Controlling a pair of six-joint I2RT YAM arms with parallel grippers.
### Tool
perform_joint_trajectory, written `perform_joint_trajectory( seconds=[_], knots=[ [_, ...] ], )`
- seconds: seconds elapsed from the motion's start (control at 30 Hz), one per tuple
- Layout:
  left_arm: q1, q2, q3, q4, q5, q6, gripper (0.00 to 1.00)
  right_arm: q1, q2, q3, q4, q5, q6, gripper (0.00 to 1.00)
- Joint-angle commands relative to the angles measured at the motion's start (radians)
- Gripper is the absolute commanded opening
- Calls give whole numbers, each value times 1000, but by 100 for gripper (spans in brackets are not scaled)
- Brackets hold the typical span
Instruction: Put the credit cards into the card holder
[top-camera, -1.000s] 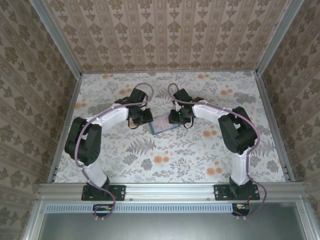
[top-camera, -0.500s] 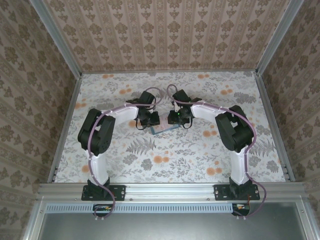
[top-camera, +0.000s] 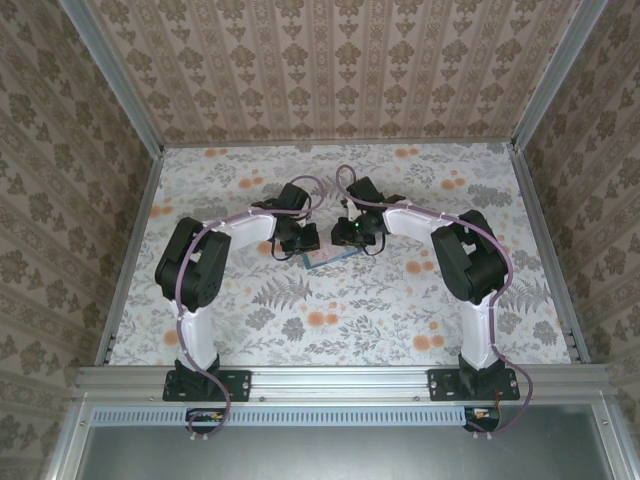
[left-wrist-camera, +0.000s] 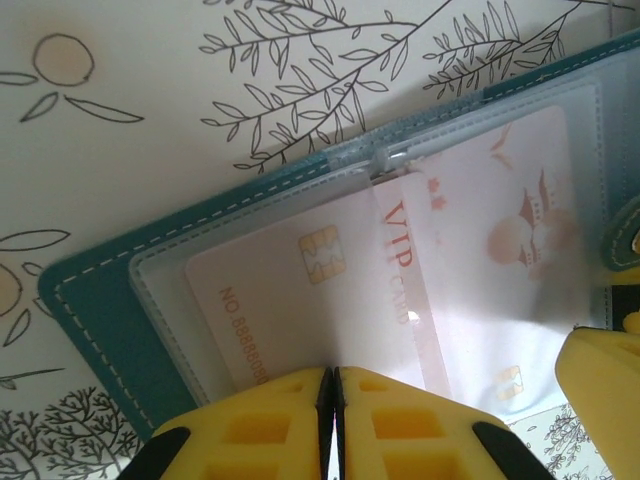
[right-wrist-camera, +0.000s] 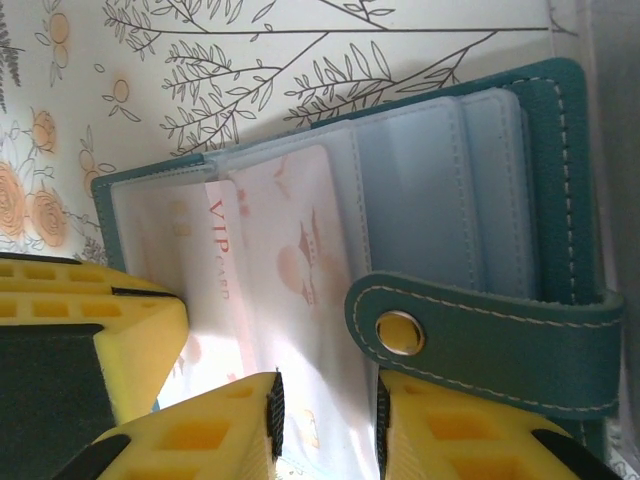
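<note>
Teal card holder (left-wrist-camera: 92, 312) — floral table (left-wrist-camera: 150, 150)

Top external: high, behind the arm bases (top-camera: 205, 383), looks down and forward over the whole worktop (top-camera: 400, 320). Left wrist: very close, aimed down past the left claw (left-wrist-camera: 333, 385) at the open card holder (left-wrist-camera: 100, 310). Right wrist: equally close past the right claw (right-wrist-camera: 327, 425), from the opposite side. All three share the holder.

Left claw (left-wrist-camera: 331, 388) closed, right claw (right-wrist-camera: 326, 412) slightly parted
</note>
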Motion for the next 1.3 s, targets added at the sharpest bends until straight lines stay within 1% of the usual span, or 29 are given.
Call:
perform_joint_trajectory(
  seconds=[0.0,0.2,0.3,0.4,0.5,0.6,0.77,0.87,0.93,1.07,1.17,1.27],
  knots=[
    [-1,34,-43,-26,-11,-7,13,13,-10,7,55,-104,25,32],
    [2,27,-52,-24,-14,-7,13,17,-36,-4,80,-154,47,32],
    [2,25,-49,-24,-12,-5,13,21,-54,-15,83,-136,44,31],
    [4,28,-44,-27,-11,-2,13,20,-29,-12,76,-139,32,29],
    [5,30,-42,-32,-11,2,13,18,1,-31,111,-164,38,27],
    [7,25,-49,-34,-15,4,13,14,6,-60,155,-167,50,26],
    [10,25,-56,-30,-14,4,13,6,23,-83,226,-210,76,24],
    [11,21,-61,-31,-17,2,13,4,33,-85,245,-218,76,19],
    [12,17,-66,-32,-20,3,13,-2,33,-96,261,-220,83,10],
    [20,6,-88,-33,-28,4,13,-25,17,-120,260,-213,85,3],
    [30,1,-104,-31,-32,5,13,-49,0,-147,259,-208,81,1],
    [39,-1,-116,-28,-33,8,13,-70,-16,-171,258,-209,74,0]
  ],
)
